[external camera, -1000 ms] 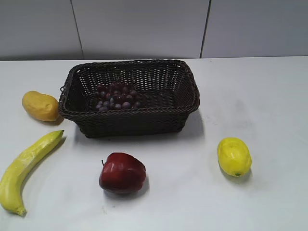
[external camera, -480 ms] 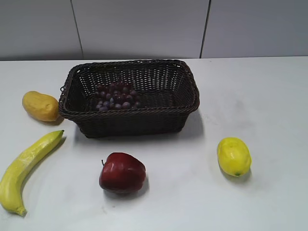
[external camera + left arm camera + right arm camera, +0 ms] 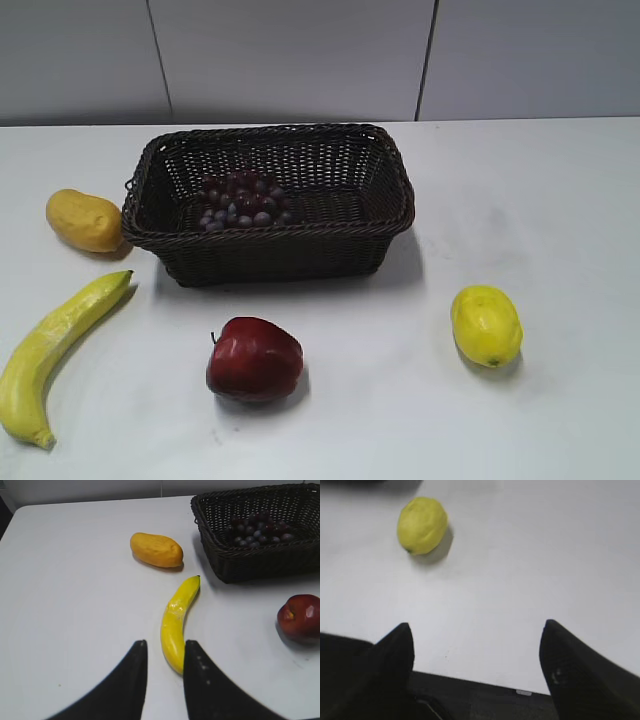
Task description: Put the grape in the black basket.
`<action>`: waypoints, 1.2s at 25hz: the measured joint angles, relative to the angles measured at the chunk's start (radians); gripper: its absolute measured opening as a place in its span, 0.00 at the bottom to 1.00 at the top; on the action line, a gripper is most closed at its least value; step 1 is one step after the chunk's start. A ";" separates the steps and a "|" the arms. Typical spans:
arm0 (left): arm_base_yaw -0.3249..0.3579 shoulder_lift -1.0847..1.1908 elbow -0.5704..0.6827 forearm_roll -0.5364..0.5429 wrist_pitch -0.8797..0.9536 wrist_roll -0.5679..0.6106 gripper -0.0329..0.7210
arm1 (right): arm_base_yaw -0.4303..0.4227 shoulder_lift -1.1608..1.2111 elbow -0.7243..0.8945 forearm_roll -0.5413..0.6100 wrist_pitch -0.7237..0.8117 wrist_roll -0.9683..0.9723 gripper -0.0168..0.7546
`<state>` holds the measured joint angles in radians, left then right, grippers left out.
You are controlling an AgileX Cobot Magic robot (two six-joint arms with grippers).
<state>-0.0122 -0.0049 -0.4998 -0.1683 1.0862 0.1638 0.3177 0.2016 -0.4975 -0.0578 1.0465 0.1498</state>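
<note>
The grape [image 3: 243, 203], a bunch of dark red-purple berries, lies inside the black basket [image 3: 280, 255], in its left half. It also shows in the left wrist view [image 3: 257, 529], inside the basket [image 3: 260, 562] at the top right. My left gripper [image 3: 165, 645] hangs over the table in front of the banana [image 3: 177, 622]. Its jaws are a narrow gap apart and hold nothing. My right gripper [image 3: 477, 632] is wide open and empty near the table's front edge. Neither gripper shows in the exterior view.
A yellow-orange mango-like fruit [image 3: 84, 220] lies left of the basket. The banana [image 3: 55, 345] lies at the front left, a red apple [image 3: 254, 359] in front of the basket, and a lemon [image 3: 486, 325] at the front right, which also shows in the right wrist view [image 3: 422, 525].
</note>
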 joint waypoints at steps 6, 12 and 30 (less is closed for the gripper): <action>0.000 0.000 0.000 0.000 0.000 -0.001 0.36 | -0.223 -0.181 0.000 0.000 0.001 0.000 0.79; 0.000 0.000 0.000 -0.001 0.000 0.000 0.36 | -0.256 -0.205 0.000 -0.001 0.002 0.000 0.79; 0.000 0.000 0.000 -0.001 0.000 0.000 0.36 | -0.256 -0.205 0.000 0.000 0.002 0.001 0.79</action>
<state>-0.0122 -0.0049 -0.4998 -0.1693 1.0862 0.1640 0.0615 -0.0034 -0.4975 -0.0582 1.0485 0.1508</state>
